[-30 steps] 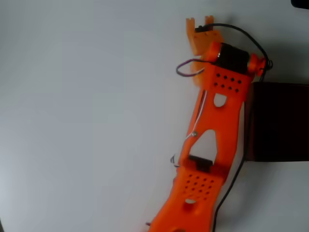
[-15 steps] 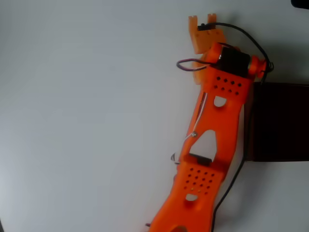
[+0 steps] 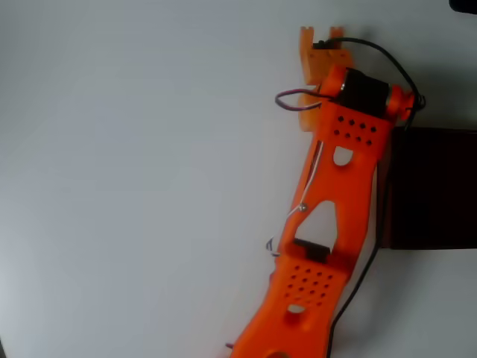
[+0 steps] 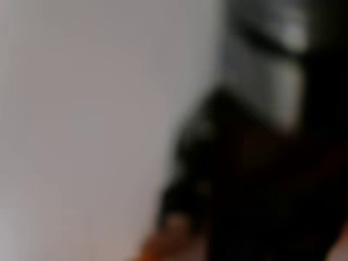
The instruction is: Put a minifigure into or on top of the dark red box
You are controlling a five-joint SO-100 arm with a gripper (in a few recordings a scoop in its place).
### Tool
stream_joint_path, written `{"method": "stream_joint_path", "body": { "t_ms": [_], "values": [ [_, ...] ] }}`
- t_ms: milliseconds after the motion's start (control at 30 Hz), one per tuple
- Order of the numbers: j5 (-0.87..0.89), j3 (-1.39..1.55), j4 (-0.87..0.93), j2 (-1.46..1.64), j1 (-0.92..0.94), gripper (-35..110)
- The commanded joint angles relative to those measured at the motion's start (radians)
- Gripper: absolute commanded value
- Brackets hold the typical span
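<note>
gripper (image 3: 322, 33): orange, near the top edge in the overhead view; opening and contents cannot be told
minifigure (image 4: 255, 141): blurred dark shape with grey head, close before the wrist camera
dark red box (image 3: 432, 186): right edge, beside the arm, below-right of the gripper

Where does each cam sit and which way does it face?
Overhead view: fixed above, looking straight down on the white table; shows the orange arm, its gripper near the top edge, and the dark red box at right.
Wrist view: on the gripper, heavily blurred; a grey-headed dark figure sits close to the lens, an orange sliver low.
Shared: the white table.
</note>
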Motion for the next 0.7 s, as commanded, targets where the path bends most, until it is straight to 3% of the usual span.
{"method": "stream_joint_path", "body": {
  "t_ms": [0,667],
  "values": [
    [0.029,0.017,0.017,0.029,0.017,20],
    [0.017,-0.121,0.017,-0.034,0.000,20]
  ]
}}
